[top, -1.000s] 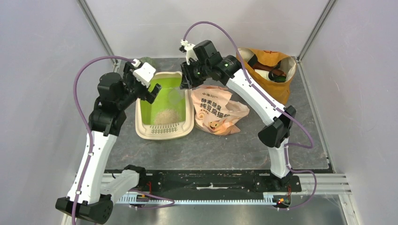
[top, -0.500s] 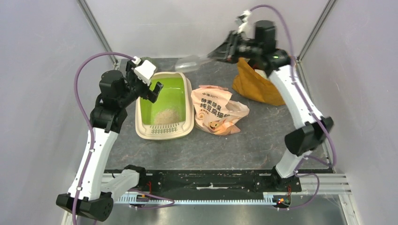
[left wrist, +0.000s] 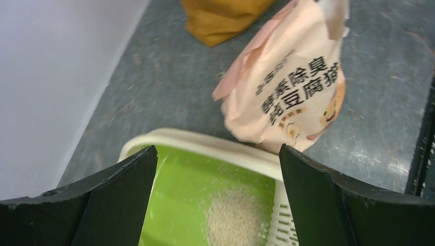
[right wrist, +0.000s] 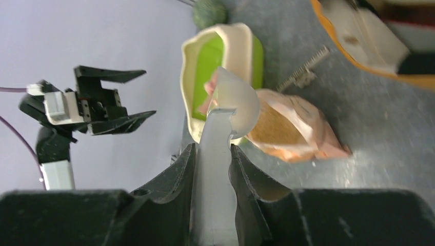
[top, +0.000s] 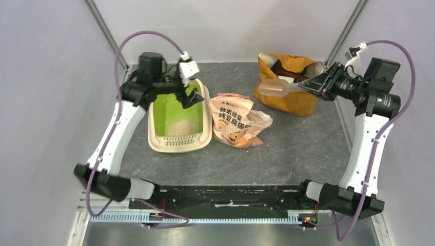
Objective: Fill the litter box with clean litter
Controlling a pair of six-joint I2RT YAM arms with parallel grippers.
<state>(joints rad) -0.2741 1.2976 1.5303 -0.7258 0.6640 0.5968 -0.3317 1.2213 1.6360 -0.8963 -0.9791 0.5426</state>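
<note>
From above, the litter box (top: 179,144) sits at 9 o'clock on the bench (top: 287,154), with the clean litter (top: 180,127) heaped at its 6 o'clock end. The left tool (top: 189,95) is over its 12 o'clock half, and the right tool (top: 313,85) is at 2 o'clock above the mustard bag (top: 295,101). The left wrist view shows the left tool spread wide and empty above the litter. The right wrist view shows the right tool pinching the handle of a translucent scoop (right wrist: 235,101).

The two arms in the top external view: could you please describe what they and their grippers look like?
The left arm and right arm have white links joined by black joint housings, on black bases. A purple cable runs along each arm to its wrist. The left gripper and right gripper have matte black, tapered fingers. A small white block sits on the left wrist.
</note>
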